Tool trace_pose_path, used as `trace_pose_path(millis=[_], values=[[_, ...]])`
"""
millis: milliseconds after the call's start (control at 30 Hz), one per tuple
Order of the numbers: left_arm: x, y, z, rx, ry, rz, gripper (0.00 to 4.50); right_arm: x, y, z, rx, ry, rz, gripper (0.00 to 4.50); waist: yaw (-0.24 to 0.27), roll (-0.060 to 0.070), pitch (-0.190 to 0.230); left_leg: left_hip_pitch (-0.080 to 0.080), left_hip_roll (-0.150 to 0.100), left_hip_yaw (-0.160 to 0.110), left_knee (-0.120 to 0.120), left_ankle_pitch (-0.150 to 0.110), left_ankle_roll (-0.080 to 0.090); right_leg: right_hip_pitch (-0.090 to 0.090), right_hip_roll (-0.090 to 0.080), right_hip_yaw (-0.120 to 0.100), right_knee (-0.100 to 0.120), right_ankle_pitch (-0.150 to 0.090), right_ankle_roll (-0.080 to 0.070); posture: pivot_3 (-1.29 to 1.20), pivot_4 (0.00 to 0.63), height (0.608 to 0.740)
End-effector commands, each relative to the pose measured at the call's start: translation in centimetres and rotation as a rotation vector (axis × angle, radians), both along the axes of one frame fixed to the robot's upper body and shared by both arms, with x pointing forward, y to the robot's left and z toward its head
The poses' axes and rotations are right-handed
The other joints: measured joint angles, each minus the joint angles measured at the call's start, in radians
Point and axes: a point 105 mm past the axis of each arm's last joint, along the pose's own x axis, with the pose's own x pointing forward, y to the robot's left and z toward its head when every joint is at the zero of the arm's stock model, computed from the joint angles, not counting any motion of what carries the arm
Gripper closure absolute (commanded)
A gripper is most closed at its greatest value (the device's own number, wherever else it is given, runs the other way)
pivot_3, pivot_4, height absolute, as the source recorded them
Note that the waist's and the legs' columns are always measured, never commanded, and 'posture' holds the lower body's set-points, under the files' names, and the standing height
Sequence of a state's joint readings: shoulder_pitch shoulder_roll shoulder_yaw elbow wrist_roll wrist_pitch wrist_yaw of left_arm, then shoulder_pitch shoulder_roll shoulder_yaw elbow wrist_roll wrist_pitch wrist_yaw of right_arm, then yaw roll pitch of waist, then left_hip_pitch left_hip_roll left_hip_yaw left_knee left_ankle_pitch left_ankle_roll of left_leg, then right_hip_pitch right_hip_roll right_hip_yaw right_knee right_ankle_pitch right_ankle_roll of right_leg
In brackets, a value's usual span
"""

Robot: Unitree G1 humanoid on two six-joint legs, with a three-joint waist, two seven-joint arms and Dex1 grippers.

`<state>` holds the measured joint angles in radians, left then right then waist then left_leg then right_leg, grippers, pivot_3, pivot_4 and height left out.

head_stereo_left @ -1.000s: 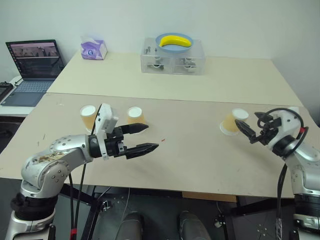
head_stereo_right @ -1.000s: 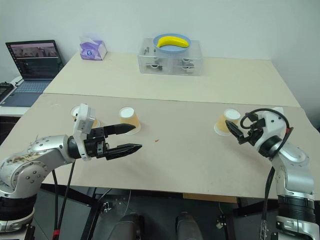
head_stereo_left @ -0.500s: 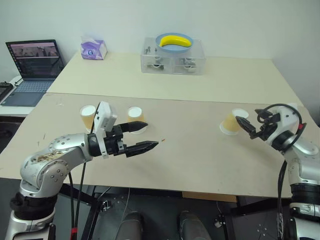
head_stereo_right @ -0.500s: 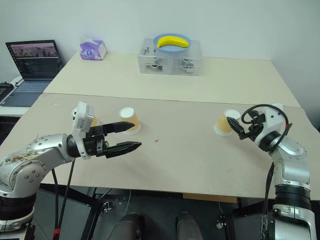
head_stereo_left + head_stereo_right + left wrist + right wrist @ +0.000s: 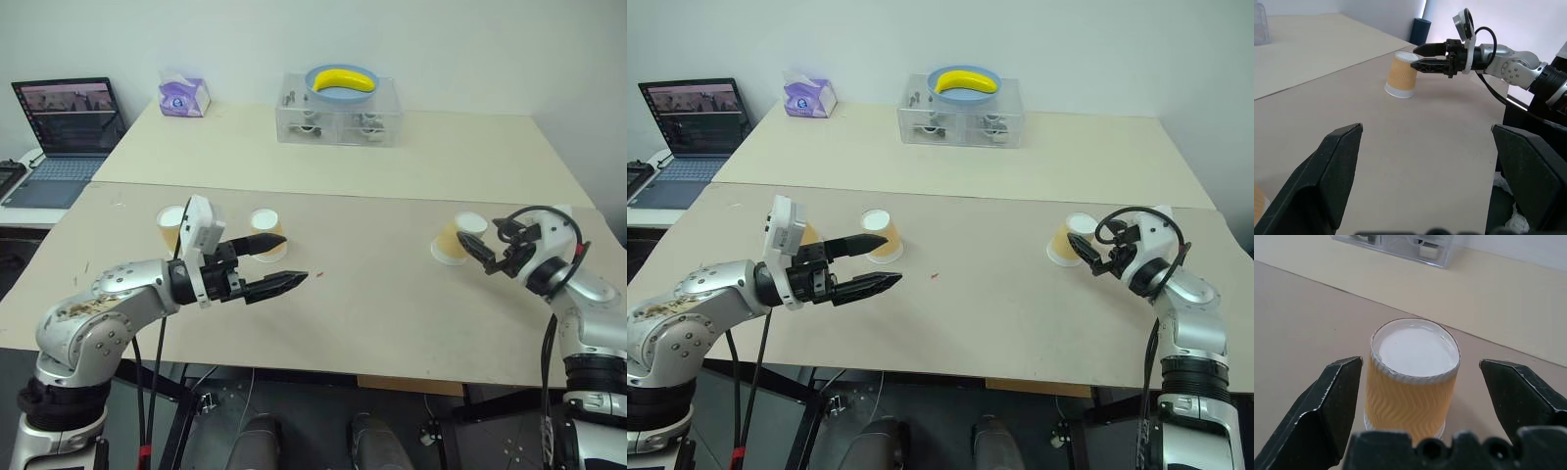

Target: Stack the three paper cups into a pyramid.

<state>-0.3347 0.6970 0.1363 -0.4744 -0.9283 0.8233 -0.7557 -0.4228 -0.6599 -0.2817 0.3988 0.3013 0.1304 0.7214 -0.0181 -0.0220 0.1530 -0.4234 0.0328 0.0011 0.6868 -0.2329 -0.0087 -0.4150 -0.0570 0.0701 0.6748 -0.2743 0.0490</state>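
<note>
Table (image 5: 372,304) carries three upside-down paper cups: two at 9 o'clock (image 5: 172,227) (image 5: 266,231), one at 3 o'clock (image 5: 457,239). Left gripper (image 5: 276,262) wide open, empty, near the left pair. Right gripper (image 5: 1085,258) wide open, straddling the right cup without contact.

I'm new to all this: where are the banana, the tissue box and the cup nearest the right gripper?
banana (image 5: 344,80), left eye view, middle of its peel
tissue box (image 5: 184,98), left eye view, front face
paper cup (image 5: 1411,382), right wrist view, ribbed side

Both head views look forward and down over the table (image 5: 392,294). The right wrist view sits close behind a cup (image 5: 1413,377) between its fingers (image 5: 1334,401). The left wrist view faces that cup from farther off, beyond its own spread fingers.
</note>
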Motion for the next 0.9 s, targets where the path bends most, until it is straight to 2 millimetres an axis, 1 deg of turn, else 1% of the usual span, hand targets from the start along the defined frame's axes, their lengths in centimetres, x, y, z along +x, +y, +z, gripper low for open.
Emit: trace_pose_path(millis=[33, 133, 467, 500, 533, 600, 633, 667, 900], values=[[-0.5, -0.2, 1.0, -0.015, -0.045, -0.011, 0.00, 0.4, 0.1, 1.7, -0.006, -0.069, 0.012, 0.05, 0.000, 0.000, 0.000, 0.000, 0.000, 0.000, 0.000, 0.000, 0.000, 0.000, 0.000, 0.000, 0.000, 0.000, 0.000, 0.00, 0.150, 0.694], [-0.4, -0.2, 1.1, -0.018, -0.047, -0.008, 0.00, 0.7, 0.1, 1.5, -0.013, -0.066, 0.009, 0.05, -0.001, 0.000, 0.000, 0.000, 0.000, 0.000, 0.000, 0.000, 0.000, 0.000, 0.000, 0.000, 0.000, 0.000, 0.000, 0.00, 0.150, 0.694], [-0.4, 0.0, 0.9, -0.022, -0.040, 0.010, 0.00, 1.7, 1.1, 1.3, -0.005, -0.061, 0.044, 0.05, -0.001, 0.000, 0.000, 0.000, 0.000, 0.000, 0.000, 0.000, 0.000, 0.000, 0.000, 0.000, 0.000, 0.000, 0.000, 0.00, 0.150, 0.694], [-0.4, 0.0, 0.9, -0.022, -0.040, 0.011, 0.00, 1.8, 1.1, 1.2, -0.007, -0.059, 0.047, 0.55, -0.001, 0.000, 0.000, 0.000, 0.000, 0.000, 0.000, 0.000, 0.000, 0.000, 0.000, 0.000, 0.000, 0.000, 0.000, 0.00, 0.150, 0.694], [-0.4, 0.1, 0.9, -0.024, -0.041, 0.017, 0.00, 1.8, 1.2, 1.2, -0.002, -0.061, 0.051, 0.70, -0.001, 0.000, 0.000, 0.000, 0.000, 0.000, 0.000, 0.000, 0.000, 0.000, 0.000, 0.000, 0.000, 0.000, 0.000, 0.00, 0.150, 0.694], [-0.3, 0.2, 0.9, -0.025, -0.041, 0.023, 0.00, 1.8, 1.3, 1.2, 0.002, -0.063, 0.056, 1.46, 0.000, 0.000, 0.000, 0.000, 0.000, 0.000, 0.000, 0.000, 0.000, 0.000, 0.000, 0.000, 0.000, 0.000, 0.000, 0.00, 0.150, 0.694], [-0.3, 0.2, 0.9, -0.025, -0.041, 0.024, 0.00, 1.8, 1.3, 1.2, 0.001, -0.063, 0.056, 1.68, 0.000, 0.000, 0.000, 0.000, 0.000, 0.000, 0.000, 0.000, 0.000, 0.000, 0.000, 0.000, 0.000, 0.000, 0.000, 0.00, 0.150, 0.694], [-0.3, 0.2, 0.9, -0.024, -0.040, 0.026, 0.00, 1.9, 1.3, 1.2, 0.001, -0.065, 0.053, 1.80, 0.000, 0.000, 0.000, 0.000, 0.000, 0.000, 0.000, 0.000, 0.000, 0.000, 0.000, 0.000, 0.000, 0.000, 0.000, 0.00, 0.150, 0.694], [-0.6, 0.5, 0.6, -0.011, -0.025, 0.031, 0.00, 2.1, 1.5, 1.7, -0.005, -0.074, 0.050, 1.80, -0.002, 0.000, 0.000, 0.000, 0.000, 0.000, 0.000, 0.000, 0.000, 0.000, 0.000, 0.000, 0.000, 0.000, 0.000, 0.00, 0.150, 0.694]])
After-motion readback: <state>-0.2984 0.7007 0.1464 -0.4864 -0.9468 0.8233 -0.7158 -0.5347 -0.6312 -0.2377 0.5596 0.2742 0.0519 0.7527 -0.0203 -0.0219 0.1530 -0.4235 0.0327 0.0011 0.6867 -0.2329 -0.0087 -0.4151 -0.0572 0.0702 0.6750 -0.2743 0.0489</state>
